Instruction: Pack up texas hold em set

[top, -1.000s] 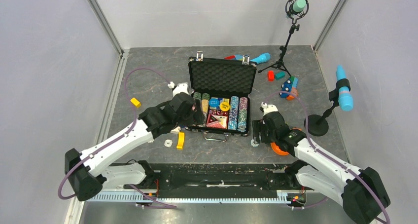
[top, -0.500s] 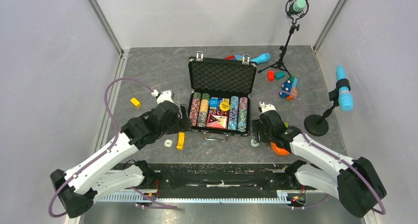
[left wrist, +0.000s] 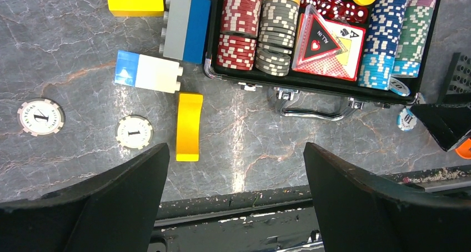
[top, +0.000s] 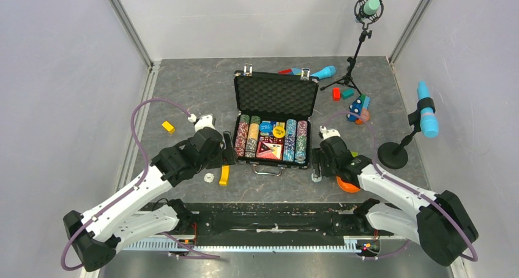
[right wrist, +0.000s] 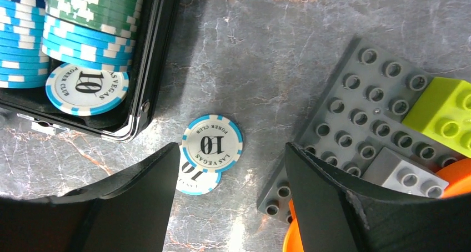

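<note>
The black briefcase [top: 275, 120] lies open mid-table with its foam lid [top: 275, 94] raised; rows of poker chips [left wrist: 261, 35] and a card deck [left wrist: 327, 44] fill it. My left gripper [top: 226, 148] hovers by the case's left front corner. It is open [left wrist: 236, 149] over bare table, with nothing between the fingers. Two white chips [left wrist: 134, 131] [left wrist: 40, 116] lie loose to its left. My right gripper [top: 317, 166] is open [right wrist: 232, 152] at the case's right front corner. It is above two overlapping blue-and-white "10" chips [right wrist: 213, 142] on the table and touches neither.
A yellow block [left wrist: 189, 126], a blue-white block [left wrist: 147, 71] and a grey-blue block [left wrist: 186, 25] lie left of the case. A grey studded plate [right wrist: 355, 119], a lime block [right wrist: 444, 113] and an orange dish [top: 349, 185] sit under my right wrist. Microphone stands [top: 398, 149] and toy blocks [top: 358, 106] stand back right.
My left arm has pulled back from the case's left chip rows to the table beside the case. The right gripper has come down slightly.
</note>
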Available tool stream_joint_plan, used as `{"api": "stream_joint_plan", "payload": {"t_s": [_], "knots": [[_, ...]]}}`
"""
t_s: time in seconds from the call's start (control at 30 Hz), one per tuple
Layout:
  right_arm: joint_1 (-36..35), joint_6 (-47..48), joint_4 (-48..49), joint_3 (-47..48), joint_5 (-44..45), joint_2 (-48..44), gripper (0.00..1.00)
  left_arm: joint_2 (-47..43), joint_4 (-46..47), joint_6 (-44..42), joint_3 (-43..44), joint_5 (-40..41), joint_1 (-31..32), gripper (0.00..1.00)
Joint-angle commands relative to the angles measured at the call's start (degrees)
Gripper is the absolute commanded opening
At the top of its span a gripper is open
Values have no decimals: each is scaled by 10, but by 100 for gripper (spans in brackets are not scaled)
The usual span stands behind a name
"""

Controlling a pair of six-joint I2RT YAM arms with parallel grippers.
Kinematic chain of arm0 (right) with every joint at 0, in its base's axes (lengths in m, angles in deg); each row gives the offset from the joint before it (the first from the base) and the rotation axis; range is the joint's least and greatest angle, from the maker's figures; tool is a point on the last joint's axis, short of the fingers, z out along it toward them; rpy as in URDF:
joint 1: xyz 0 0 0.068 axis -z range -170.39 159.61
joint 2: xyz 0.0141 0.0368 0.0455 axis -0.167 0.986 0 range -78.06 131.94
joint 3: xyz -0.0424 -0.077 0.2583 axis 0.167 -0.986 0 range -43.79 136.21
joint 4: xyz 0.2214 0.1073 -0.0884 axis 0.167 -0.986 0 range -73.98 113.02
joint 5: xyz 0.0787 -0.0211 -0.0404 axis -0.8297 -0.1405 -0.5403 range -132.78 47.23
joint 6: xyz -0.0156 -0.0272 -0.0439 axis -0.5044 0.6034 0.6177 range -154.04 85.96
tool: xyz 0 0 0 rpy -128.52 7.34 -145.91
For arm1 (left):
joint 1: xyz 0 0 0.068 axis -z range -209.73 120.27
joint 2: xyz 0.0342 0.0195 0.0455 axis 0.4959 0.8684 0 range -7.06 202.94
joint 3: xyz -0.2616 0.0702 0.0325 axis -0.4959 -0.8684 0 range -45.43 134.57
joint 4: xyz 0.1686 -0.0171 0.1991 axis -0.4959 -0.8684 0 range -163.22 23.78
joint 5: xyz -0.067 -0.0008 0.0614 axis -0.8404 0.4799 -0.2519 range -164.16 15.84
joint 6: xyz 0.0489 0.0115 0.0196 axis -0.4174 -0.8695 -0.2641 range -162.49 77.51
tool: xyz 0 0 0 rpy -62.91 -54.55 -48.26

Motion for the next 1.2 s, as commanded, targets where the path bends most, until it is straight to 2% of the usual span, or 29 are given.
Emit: {"api": "stream_joint_plan", "payload": {"t_s": [0.0,0.3,0.87,1.17], "knots": [[-13,-18,2,25,4,10,72,-11,20,20,-7,-5,-3,97],[-37,-42,-3,26,18,24,68,-19,29,19,-19,-11,-5,97],[-39,-58,14,28,25,61,59,-26,36,10,-29,-17,-13,97],[-39,-51,16,26,20,61,39,-22,41,12,-30,-23,-14,97]]}}
